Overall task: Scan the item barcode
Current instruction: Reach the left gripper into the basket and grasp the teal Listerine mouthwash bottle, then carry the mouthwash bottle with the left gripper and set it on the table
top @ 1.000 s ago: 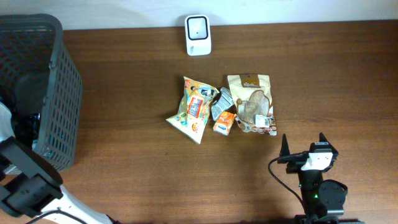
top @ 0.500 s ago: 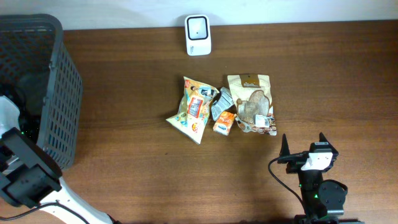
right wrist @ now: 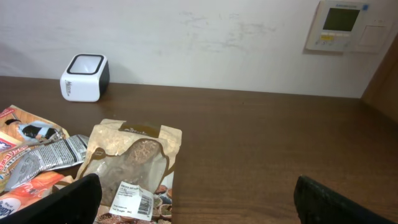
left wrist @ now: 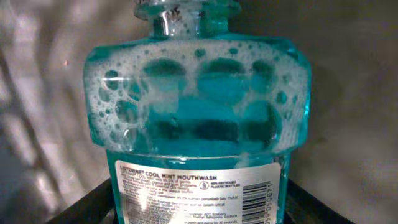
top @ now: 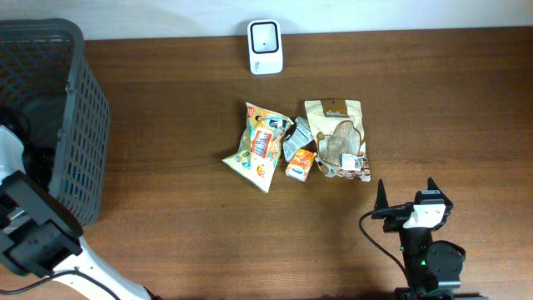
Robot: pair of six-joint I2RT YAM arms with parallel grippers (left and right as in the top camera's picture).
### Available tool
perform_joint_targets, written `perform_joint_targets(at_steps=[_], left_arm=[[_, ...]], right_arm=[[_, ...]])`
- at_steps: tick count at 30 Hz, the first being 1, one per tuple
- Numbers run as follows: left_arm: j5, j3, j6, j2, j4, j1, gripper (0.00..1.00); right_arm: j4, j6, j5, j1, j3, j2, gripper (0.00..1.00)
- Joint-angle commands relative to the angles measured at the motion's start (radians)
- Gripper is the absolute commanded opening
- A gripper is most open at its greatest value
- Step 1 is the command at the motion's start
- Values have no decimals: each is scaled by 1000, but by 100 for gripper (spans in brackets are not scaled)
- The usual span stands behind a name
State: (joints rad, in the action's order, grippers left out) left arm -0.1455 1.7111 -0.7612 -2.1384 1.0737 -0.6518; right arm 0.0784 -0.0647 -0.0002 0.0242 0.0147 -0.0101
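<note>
In the left wrist view a clear bottle of teal mouthwash (left wrist: 198, 106) fills the frame, foam under its neck. Its white label (left wrist: 193, 190) carries a barcode (left wrist: 256, 202) at the right edge. My left gripper (left wrist: 198, 208) has its dark fingers (left wrist: 84, 205) against both sides of the bottle's lower body. Overhead, the left arm (top: 33, 237) shows, reaching into the dark basket (top: 79, 125); its gripper and the bottle are hidden there. The white scanner (top: 265, 36) stands at the table's far edge. My right gripper (top: 406, 193) rests open near the front edge, holding nothing.
Mid-table lie a yellow chip bag (top: 256, 146), a grey packet (top: 296, 137), an orange packet (top: 300, 164) and a brown pouch (top: 336, 137). The right wrist view shows the pouch (right wrist: 134, 165) just ahead and the scanner (right wrist: 84, 77) at the back left.
The left arm has shifted slightly at the basket, and a white part of it still shows over the basket's inside. The right arm and the table items have not moved.
</note>
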Motion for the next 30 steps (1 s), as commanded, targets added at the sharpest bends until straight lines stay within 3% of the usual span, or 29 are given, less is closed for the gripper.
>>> perform_joint_targets(at_steps=[1, 6, 9, 13, 15, 18, 21, 22, 25, 30], left_arm=[[11, 162, 68, 19, 72, 1, 27], [80, 507, 69, 64, 278, 1, 27], [289, 713, 75, 128, 358, 2, 27], [536, 824, 75, 257, 343, 26, 28], [625, 828, 75, 326, 326, 89, 28], [644, 827, 75, 372, 327, 299, 27], [528, 786, 79, 351, 341, 581, 27], [412, 747, 82, 315, 374, 724, 27], [240, 620, 82, 225, 410, 938, 27], [-97, 462, 82, 59, 397, 1078, 27]], right_arm=[[3, -6, 5, -5, -9, 6, 98], [3, -6, 5, -5, -9, 6, 98], [3, -6, 5, -5, -9, 6, 98], [3, -6, 5, -5, -9, 6, 98], [3, -7, 5, -5, -9, 6, 98], [3, -7, 5, -5, -9, 6, 98], [3, -6, 5, -5, -9, 6, 99], [3, -7, 5, -5, -9, 6, 98], [3, -6, 5, -5, -9, 6, 98], [3, -6, 5, -5, -9, 6, 98]])
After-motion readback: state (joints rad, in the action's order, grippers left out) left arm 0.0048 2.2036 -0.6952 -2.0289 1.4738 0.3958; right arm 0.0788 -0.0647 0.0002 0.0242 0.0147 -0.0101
